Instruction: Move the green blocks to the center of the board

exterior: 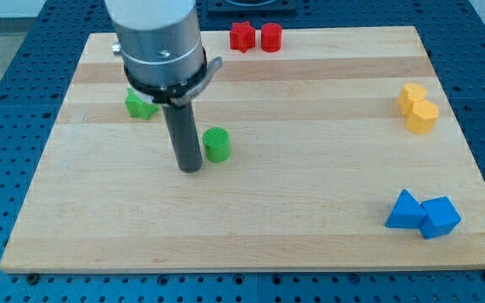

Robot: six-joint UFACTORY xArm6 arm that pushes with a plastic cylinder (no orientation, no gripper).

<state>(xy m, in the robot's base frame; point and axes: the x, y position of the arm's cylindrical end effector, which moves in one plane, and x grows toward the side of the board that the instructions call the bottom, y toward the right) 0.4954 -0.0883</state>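
A green cylinder stands on the wooden board, left of the board's middle. My tip rests on the board just left of it, touching or nearly touching its lower left side. A green star block lies further to the view's left and up, partly hidden behind my rod's collar.
A red star and a red cylinder sit at the top edge. Two yellow blocks sit at the right edge. A blue triangle and a blue cube sit at the bottom right.
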